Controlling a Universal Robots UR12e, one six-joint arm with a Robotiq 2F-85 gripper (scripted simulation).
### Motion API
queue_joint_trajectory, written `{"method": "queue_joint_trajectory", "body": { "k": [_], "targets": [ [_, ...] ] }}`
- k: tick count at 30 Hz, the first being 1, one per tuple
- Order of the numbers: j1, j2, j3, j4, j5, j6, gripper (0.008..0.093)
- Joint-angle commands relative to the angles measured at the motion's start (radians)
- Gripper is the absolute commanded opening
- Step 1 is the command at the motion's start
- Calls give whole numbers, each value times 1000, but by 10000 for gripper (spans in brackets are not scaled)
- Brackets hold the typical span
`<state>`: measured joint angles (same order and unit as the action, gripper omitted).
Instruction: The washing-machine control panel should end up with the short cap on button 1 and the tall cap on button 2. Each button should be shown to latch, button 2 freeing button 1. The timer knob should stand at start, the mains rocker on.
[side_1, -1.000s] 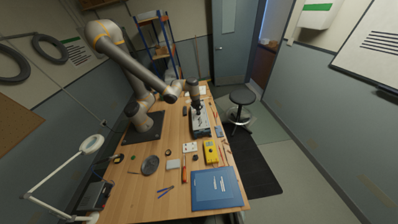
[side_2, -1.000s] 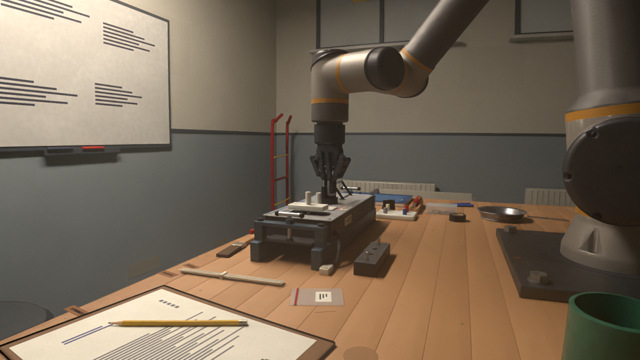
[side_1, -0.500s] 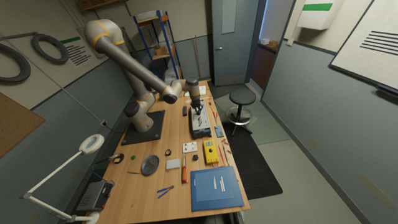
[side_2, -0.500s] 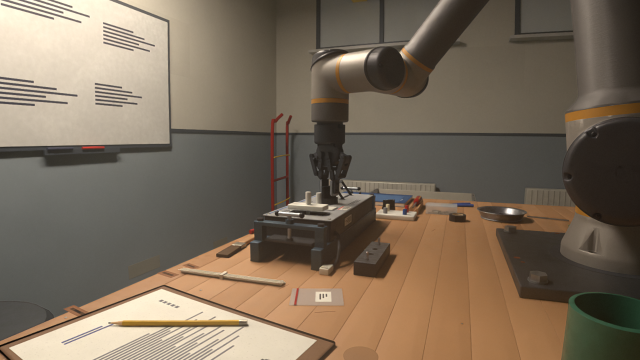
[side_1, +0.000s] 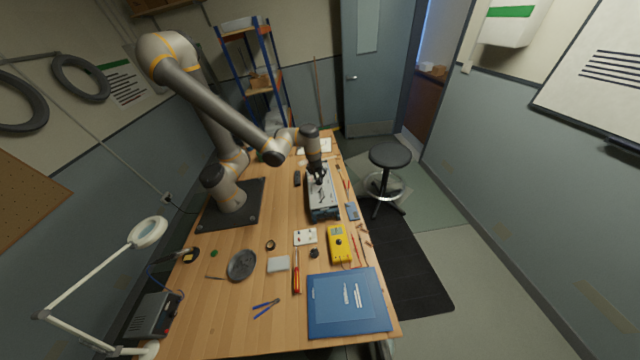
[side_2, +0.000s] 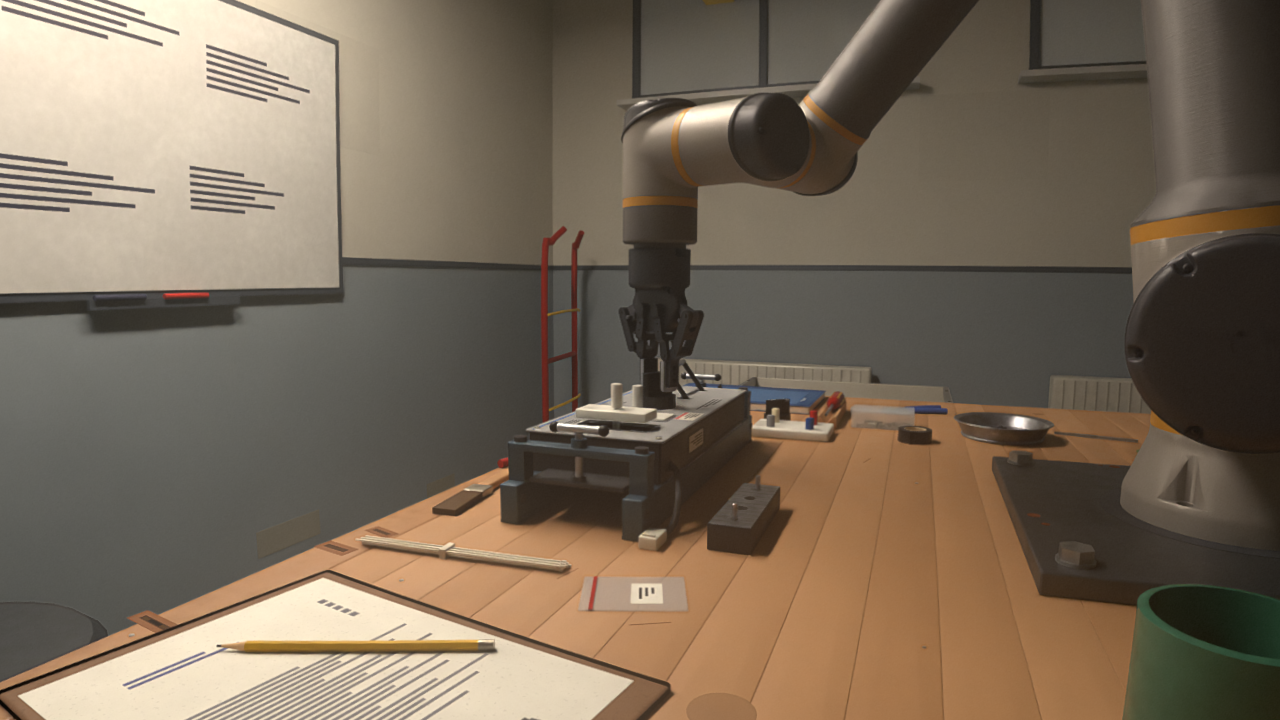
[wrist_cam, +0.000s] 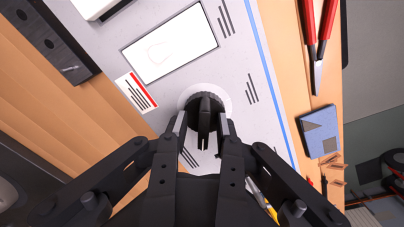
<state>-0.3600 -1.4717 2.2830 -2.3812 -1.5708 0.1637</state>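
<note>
The grey washing-machine control panel (side_1: 321, 196) sits on a dark frame near the right side of the workbench. Its black ribbed timer knob (wrist_cam: 204, 110) stands on a white dial, the raised grip bar running between the fingers of my gripper (wrist_cam: 202, 124), which points straight down over the knob, open and holding nothing. Beyond the knob lies the white mains rocker (wrist_cam: 170, 47) in its grey bezel. Two white button caps (side_2: 627, 396) stand upright on a white block at the panel's other end; which is taller I cannot tell.
The bench's right edge runs close beside the panel, with red-handled pliers (wrist_cam: 317, 42) and a blue pad (wrist_cam: 320, 130) along it. A black holder block (side_2: 743, 517) lies on the panel's other side. The arm's base plate (side_1: 231, 205) sits further left.
</note>
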Motion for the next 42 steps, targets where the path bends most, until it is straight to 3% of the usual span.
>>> {"method": "queue_joint_trajectory", "body": {
  "k": [1, 42],
  "targets": [
    [0, -1, -1, 0, 0, 0, 380],
    [0, -63, -35, 96, 0, 0, 380]
  ]
}}
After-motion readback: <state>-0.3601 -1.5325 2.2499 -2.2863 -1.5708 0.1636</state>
